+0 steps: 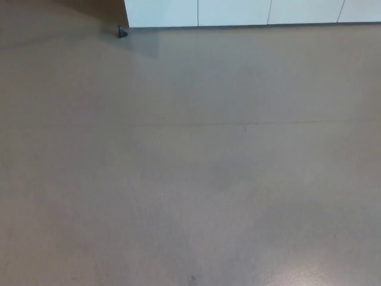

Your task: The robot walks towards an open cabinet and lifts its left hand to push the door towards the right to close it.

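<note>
Approach stage: cabinet (250, 12) seen only at its base, well beyond bare floor (190, 179); neither hand visible, state undeterminable; door push still pending.

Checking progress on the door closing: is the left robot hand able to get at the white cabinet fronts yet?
Probably not: the white cabinet fronts sit at the far edge of bare grey floor, and no robot hand shows.

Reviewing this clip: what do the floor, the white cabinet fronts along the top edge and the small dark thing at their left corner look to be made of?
Floor: smooth grey-brown sheet or sealed concrete, going by the faint seam and soft glare at the bottom right.
Cabinet fronts: white panels, probably painted or laminated board, flat and matte with thin gaps between them.
Dark thing: possibly a rubber or metal stop or foot; too small to tell.
</note>
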Controlling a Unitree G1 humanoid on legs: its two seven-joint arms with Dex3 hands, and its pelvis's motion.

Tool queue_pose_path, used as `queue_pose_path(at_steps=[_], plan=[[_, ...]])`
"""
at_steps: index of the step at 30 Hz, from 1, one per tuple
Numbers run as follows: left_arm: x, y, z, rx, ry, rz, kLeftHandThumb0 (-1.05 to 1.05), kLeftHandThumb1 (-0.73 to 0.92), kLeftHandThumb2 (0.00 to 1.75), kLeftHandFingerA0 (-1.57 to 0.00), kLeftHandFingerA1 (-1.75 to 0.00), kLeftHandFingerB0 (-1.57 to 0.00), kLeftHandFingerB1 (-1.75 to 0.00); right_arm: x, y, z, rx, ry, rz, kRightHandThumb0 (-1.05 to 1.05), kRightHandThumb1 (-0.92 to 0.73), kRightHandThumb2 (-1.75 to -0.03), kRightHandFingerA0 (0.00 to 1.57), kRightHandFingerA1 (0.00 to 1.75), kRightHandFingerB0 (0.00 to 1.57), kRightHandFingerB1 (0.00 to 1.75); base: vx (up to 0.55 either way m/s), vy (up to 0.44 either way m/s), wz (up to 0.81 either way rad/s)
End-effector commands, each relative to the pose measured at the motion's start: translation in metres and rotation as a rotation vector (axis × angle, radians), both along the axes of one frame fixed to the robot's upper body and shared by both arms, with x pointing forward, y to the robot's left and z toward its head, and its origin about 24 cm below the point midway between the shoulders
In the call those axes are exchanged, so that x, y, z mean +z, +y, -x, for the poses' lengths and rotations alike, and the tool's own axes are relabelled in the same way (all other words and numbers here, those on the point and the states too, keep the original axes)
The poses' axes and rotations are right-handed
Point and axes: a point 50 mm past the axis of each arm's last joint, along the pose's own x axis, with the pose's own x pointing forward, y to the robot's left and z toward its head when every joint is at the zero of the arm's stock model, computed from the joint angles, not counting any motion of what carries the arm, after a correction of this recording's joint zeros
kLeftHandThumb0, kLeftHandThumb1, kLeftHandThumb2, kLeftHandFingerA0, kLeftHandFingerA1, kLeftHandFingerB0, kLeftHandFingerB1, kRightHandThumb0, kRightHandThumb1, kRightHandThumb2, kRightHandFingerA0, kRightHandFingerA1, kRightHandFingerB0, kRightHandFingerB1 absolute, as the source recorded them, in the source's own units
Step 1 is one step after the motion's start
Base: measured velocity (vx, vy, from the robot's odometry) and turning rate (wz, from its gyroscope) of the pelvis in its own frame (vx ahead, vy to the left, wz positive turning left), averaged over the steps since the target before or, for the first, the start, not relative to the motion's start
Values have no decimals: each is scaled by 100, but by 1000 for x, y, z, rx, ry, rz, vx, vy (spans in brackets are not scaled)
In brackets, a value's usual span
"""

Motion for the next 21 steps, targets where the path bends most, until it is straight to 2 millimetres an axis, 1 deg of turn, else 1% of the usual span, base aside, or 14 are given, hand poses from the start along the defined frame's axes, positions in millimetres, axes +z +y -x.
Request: queue_pose_path(at_steps=[1, 3, 4, 5, 6, 7, 10, 11, 12, 14, 16, 17, 18, 21], plan=[[14, 15, -8, 66, -151, 68, 1, 77, 77, -47, -47, -38, -43, 8, -1, -6, -69, -134, -84, -25, -74, -61, 65, 51, 44, 45, 52, 197, -9], [13, 15, -7, 67, -150, 71, 1, 77, 77, -47, -47, -38, -43, 8, -1, -6, -71, -135, -86, -25, -74, -61, 65, 51, 44, 45, 172, 286, -29], [13, 15, -6, 70, -154, 73, -2, 81, 71, -46, -46, -38, -43, 7, -1, -5, -71, -135, -94, -23, -75, -62, 64, 52, 43, 45, 536, 208, -70], [14, 15, -5, 73, -155, 72, 2, 79, 79, -45, -47, -38, -44, 6, 0, -5, -70, -134, -96, -24, -75, -62, 65, 52, 44, 45, 502, 199, -13], [14, 15, -5, 73, -155, 72, 2, 79, 79, -45, -47, -38, -44, 6, 0, -5, -70, -133, -96, -24, -75, -62, 65, 52, 44, 45, 486, 173, 17], [14, 16, -5, 70, -154, 65, 4, 75, 83, -47, -48, -40, -44, 6, 0, -5, -68, -134, -97, -24, -74, -61, 64, 51, 44, 45, 249, 189, -7], [13, 16, -4, 76, -145, 54, 4, 75, 80, -47, -48, -42, -44, 6, -1, -5, -68, -120, -79, -23, -75, -62, 65, 50, 47, 45, 199, 91, 5], [13, 16, -4, 75, -144, 52, 5, 75, 79, -47, -47, -42, -44, 6, -1, -5, -68, -118, -79, -22, -75, -61, 65, 50, 47, 45, 209, -22, 7], [13, 16, -4, 77, -148, 58, 5, 76, 76, -48, -48, -43, -45, 7, 0, -5, -60, -122, -83, -24, -70, -60, 61, 49, 44, 45, 186, -38, 8], [13, 16, -3, 78, -156, 69, 4, 77, 76, -47, -49, -42, -45, 7, 0, -4, -49, -129, -87, -25, -66, -59, 61, 50, 44, 45, 205, -71, 10], [13, 17, -3, 75, -158, 72, 4, 77, 76, -47, -49, -42, -45, 7, 0, -4, -49, -130, -85, -25, -66, -59, 61, 50, 44, 45, 245, -148, 18], [13, 17, -4, 76, -150, 61, 2, 78, 72, -50, -48, -43, -44, 6, 0, -5, -79, -131, -95, -19, -60, -57, 63, 51, 45, 46, 263, -184, 16], [13, 17, -4, 80, -146, 60, 3, 78, 72, -51, -49, -42, -44, 5, -1, -5, -91, -130, -99, -14, -59, -57, 67, 52, 47, 46, 267, -210, 11], [13, 17, -5, 95, -145, 57, 3, 78, 70, -52, -49, -44, -44, 3, -1, -7, -95, -125, -98, -13, -59, -57, 66, 52, 47, 46, 258, -360, 5]])
